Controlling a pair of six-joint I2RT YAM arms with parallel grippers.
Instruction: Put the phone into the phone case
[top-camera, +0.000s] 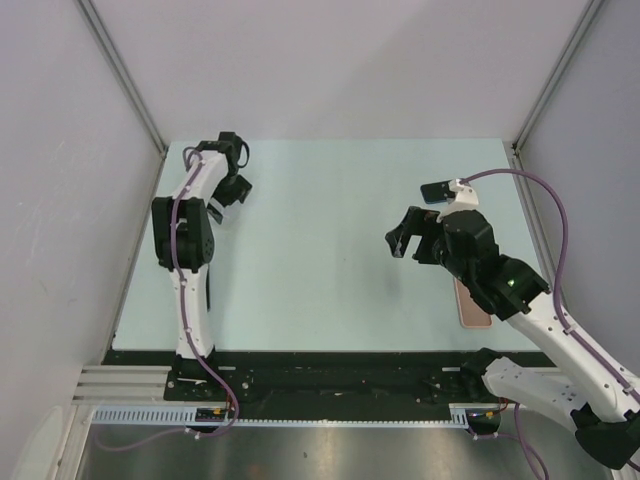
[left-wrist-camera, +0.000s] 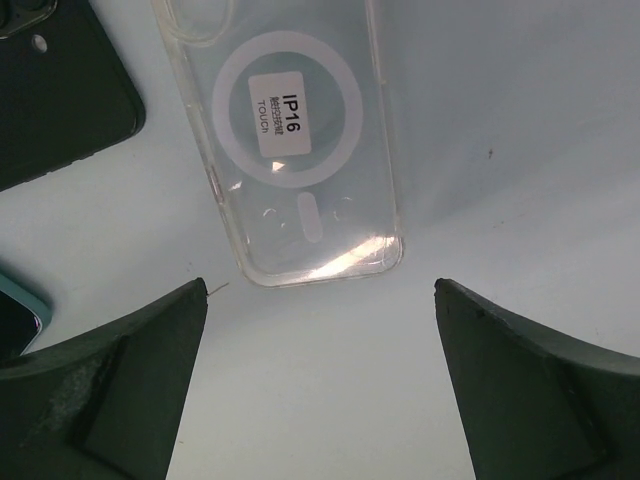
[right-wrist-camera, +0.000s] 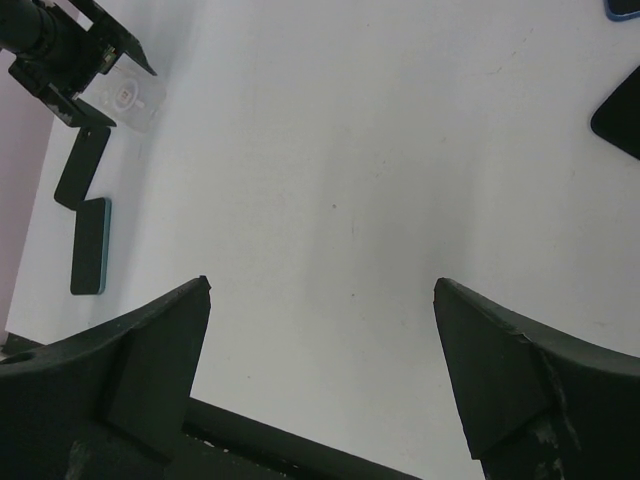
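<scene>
1. Pale green desk (top-camera: 320, 230) between white walls carries all the things.
2. The clear phone case (left-wrist-camera: 300, 150), marked IP16, lies flat and has no phone in it.
3. The left tool (left-wrist-camera: 320, 300) hovers over the near end of the case, fingers spread wide, pinching nothing.
4. The right tool (right-wrist-camera: 320, 290) hangs well apart from the case, also spread and without load.
5. A pink phone (top-camera: 470, 308) lies far from the case, partly under the right arm.
6. I judge the task is at its beginning: grasping the phone, carrying it to the case and pressing it in are all left.
</scene>
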